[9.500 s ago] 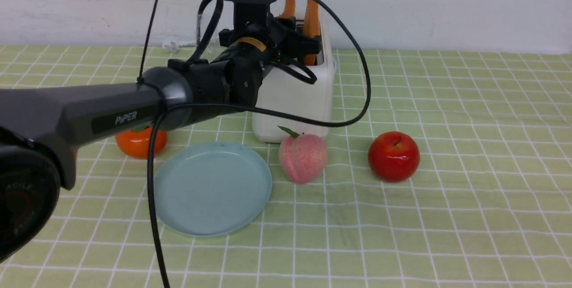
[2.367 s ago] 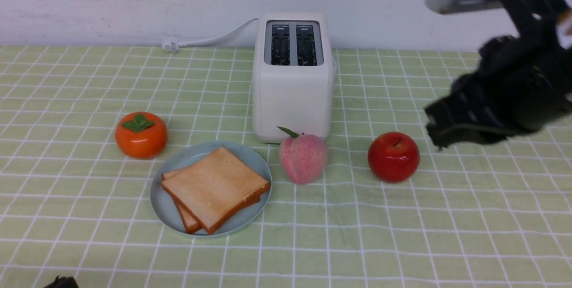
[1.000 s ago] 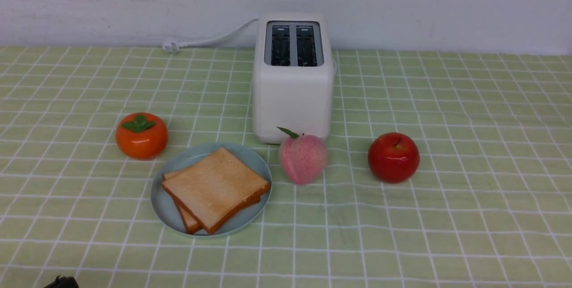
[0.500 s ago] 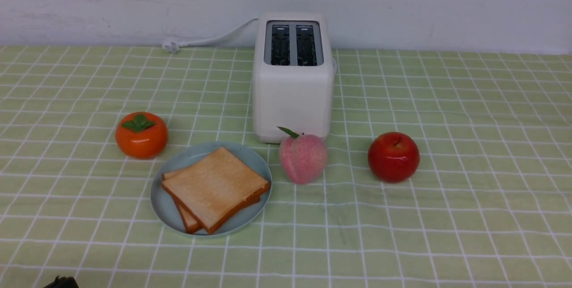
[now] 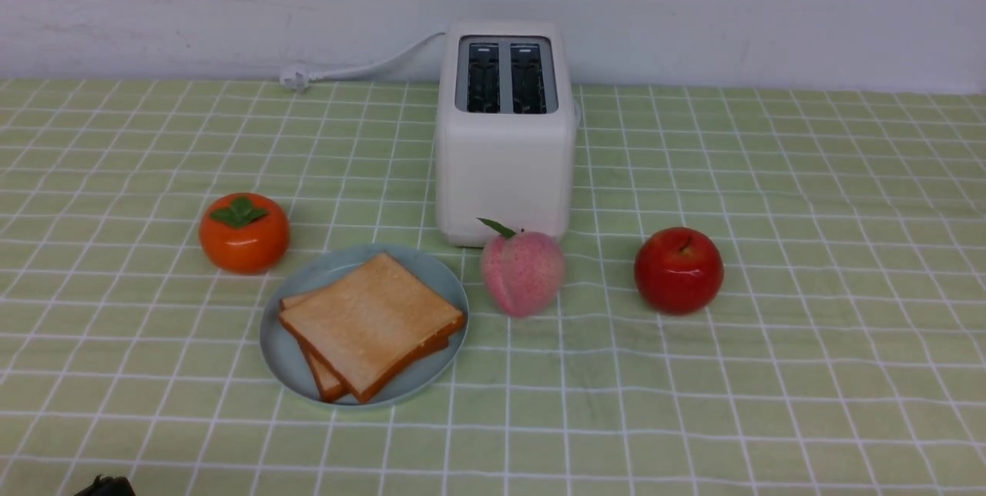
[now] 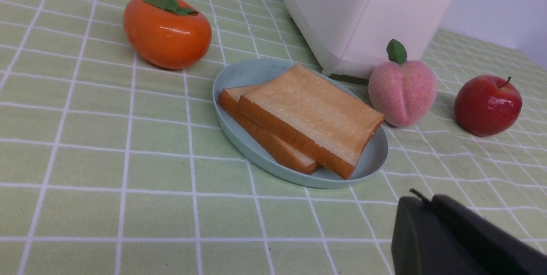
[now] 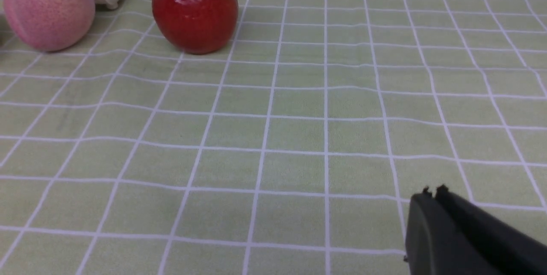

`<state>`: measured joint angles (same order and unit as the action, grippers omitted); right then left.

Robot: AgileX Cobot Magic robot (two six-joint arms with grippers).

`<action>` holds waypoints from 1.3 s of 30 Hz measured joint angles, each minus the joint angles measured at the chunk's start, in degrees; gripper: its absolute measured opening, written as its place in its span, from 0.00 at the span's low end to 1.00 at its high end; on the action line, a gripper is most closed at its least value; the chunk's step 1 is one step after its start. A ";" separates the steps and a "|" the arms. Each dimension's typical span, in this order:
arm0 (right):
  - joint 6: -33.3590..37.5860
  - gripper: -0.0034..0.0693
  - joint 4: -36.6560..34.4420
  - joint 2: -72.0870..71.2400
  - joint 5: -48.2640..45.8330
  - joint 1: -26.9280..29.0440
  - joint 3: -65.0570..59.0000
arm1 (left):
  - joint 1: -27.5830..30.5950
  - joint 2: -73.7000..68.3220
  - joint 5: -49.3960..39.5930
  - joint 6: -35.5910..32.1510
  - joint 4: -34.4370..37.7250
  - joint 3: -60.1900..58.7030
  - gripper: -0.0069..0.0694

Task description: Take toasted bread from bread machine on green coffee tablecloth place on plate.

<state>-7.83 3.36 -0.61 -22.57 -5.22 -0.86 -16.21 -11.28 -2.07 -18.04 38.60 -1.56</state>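
Two slices of toasted bread (image 5: 373,319) are stacked on the pale blue plate (image 5: 271,342), the upper slice turned out of line with the lower, so that corners and a crust edge of the lower one are exposed. Pale tan faces and darker orange-brown crusts are noted on both. The plate is set on the green tablecloth (image 5: 732,403), which is gridded in thin white lines and slightly rippled. Behind the plate and to its right, the white toaster (image 5: 504,172) is stood upright, its two dark slots vacant; a white cord (image 5: 377,66) is run from its rear leftward to a plug (image 5: 294,78) near the wall (image 5: 693,11). A pink peach (image 5: 522,273) with one green leaf is placed in front of the toaster, just beside the plate. A red apple (image 5: 679,271) is seen farther right, apart from the peach. An orange persimmon (image 5: 244,234) with a green calyx is situated to the left, behind the plate's left side. The left gripper (image 6: 423,198) is seen with its fingertips pressed together or nearly so, nothing pinched, apart from the plate. The right gripper (image 7: 433,191) is likewise closed over the cloth, with nothing held.
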 joint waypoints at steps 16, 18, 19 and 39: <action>0.00 0.06 0.02 0.00 0.00 0.00 0.00 | 11.99 10.68 -11.60 21.35 -29.34 -0.12 0.07; 0.00 0.06 0.08 0.00 0.00 0.00 0.00 | 12.70 11.77 -18.30 28.09 -34.97 -0.17 0.07; 0.00 0.07 0.08 -0.06 0.00 0.00 0.00 | 12.70 11.84 -19.53 29.90 -36.09 -0.17 0.07; 0.00 0.10 0.08 -0.06 0.00 0.00 0.00 | 12.70 11.84 -19.90 35.78 -37.40 -0.17 0.07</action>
<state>-7.83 3.44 -0.67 -22.57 -5.22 -0.86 -3.51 0.56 -21.97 17.73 1.20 -1.73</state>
